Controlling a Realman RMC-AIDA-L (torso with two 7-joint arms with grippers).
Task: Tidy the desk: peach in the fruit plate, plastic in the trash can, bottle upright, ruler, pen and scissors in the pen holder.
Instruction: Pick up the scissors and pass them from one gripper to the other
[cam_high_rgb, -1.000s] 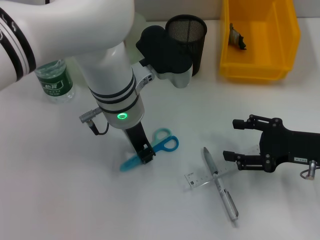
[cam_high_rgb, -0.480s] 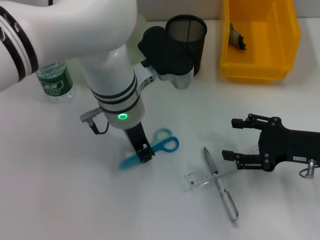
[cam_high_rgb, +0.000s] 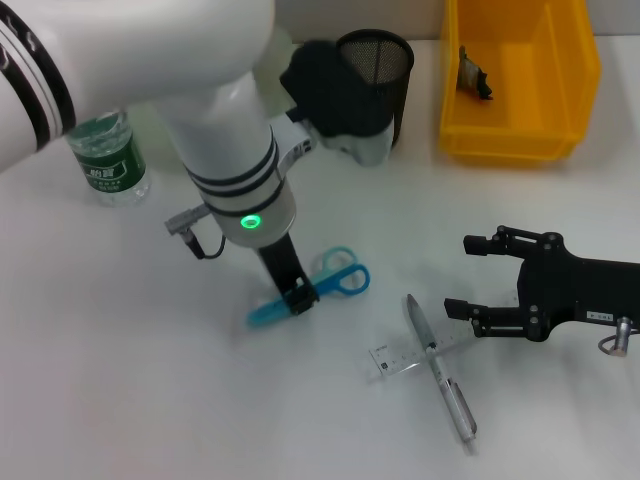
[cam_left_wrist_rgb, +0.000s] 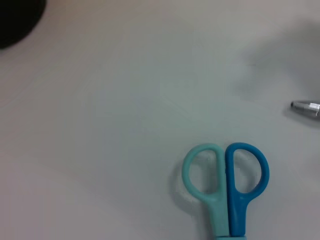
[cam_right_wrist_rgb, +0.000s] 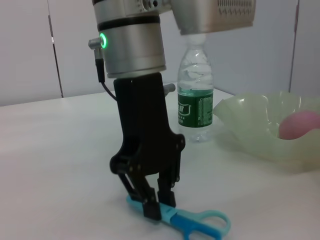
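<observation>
Scissors pickup under way on the desk.
Left gripper is clamped on the blades of the scissors, which lie at six o'clock of the pen holder. Next move, I judge: lift and carry them toward twelve o'clock into it. Right gripper waits with fingers apart by the ruler and pen.

Scissors: teal and blue handles. Bin: yellow. Holder: black mesh. Bottle: clear, green label. Pen: silver.
</observation>
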